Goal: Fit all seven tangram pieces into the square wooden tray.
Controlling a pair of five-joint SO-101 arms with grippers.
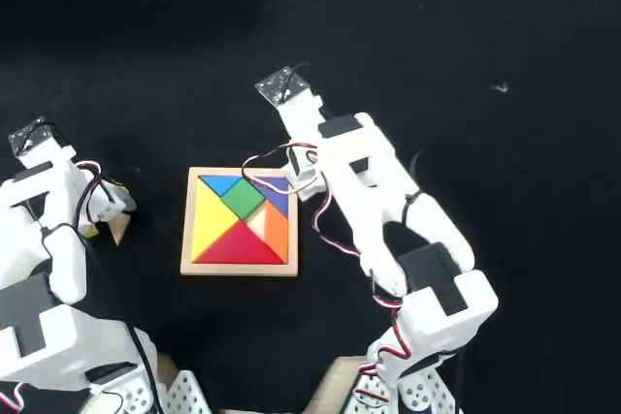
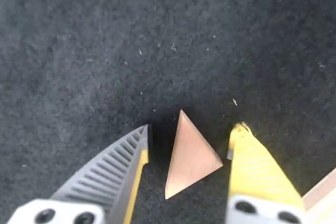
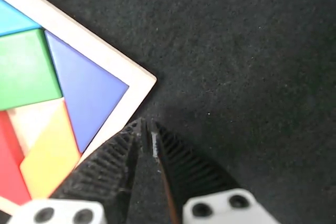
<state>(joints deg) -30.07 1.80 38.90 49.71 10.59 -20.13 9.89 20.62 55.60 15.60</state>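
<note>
Looking down over the black tabletop (image 1: 505, 191), I see the square wooden tray (image 1: 186, 230) near the middle. Six coloured pieces (image 1: 238, 239) are seated in it, and a pale triangular gap (image 1: 257, 223) is left bare between the green, orange and red ones.

The seventh piece, a small tan triangle (image 2: 191, 156), lies flat on the cloth well to the left of the tray. My left gripper (image 2: 192, 129) stands wide around it, with the grey finger (image 2: 121, 171) on one side and the yellow finger (image 2: 257, 166) on the other. As far as I can tell, neither is touching the wood.

My right gripper (image 3: 148, 127) is closed on nothing, its tips just outside the tray's corner (image 3: 142, 80) beside the purple piece (image 3: 86, 93).

I judge the triangle to be light, stiff and smooth-sided. It should lift with almost no effort, but it will not give under the pads. Its edges are not parallel, so a careless squeeze could make it slide or spin out. I would set one finger flat along the long edge and the other on the opposite corner, close gently, and keep it level. The gap looks snug, so it will need the right rotation to drop in.
</note>
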